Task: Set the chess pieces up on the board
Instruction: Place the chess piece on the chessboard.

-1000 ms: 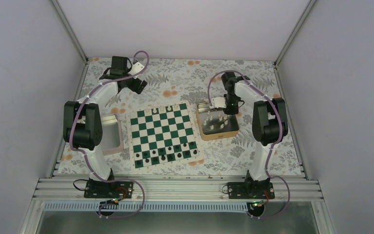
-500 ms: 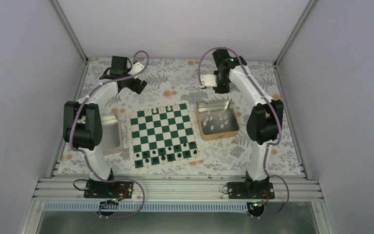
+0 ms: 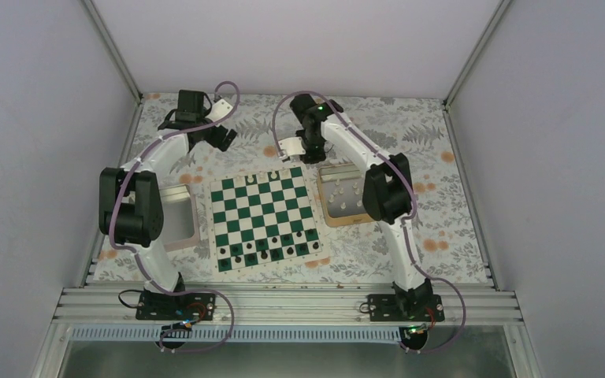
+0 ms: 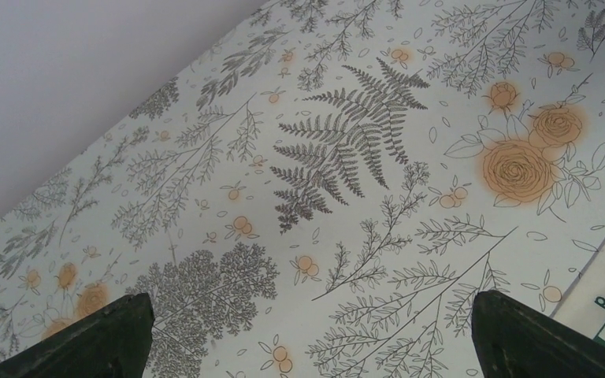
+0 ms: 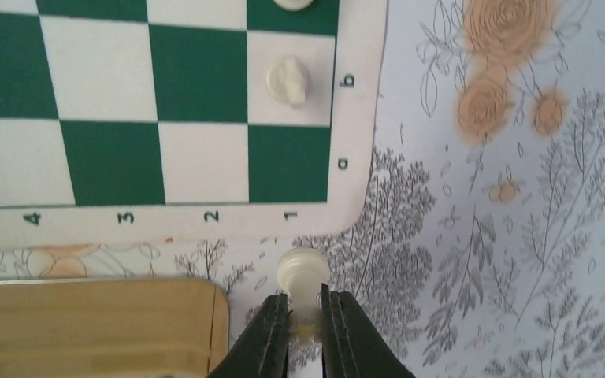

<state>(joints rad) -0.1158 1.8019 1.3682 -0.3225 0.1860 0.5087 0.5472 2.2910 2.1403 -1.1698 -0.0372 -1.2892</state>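
Right gripper [image 5: 306, 301] is clamped tight on a white chess piece [image 5: 302, 269], its round base poking out past the fingertips. It's just off the a1 corner of the board [image 5: 165, 224], over the floral tabletop [image 5: 480, 236] and not on any square. Another white piece [image 5: 287, 80] sits on the board's b1 square. From above, that's the board's far right corner. The tan tin [image 3: 354, 220] lies just beside the board's right edge, more white pieces [image 3: 345, 193] inside. Black pieces [image 3: 268, 250] line the board's near rows. Left gripper [image 4: 309, 303], jaws spread wide and empty, hangs beyond the board's far left corner.
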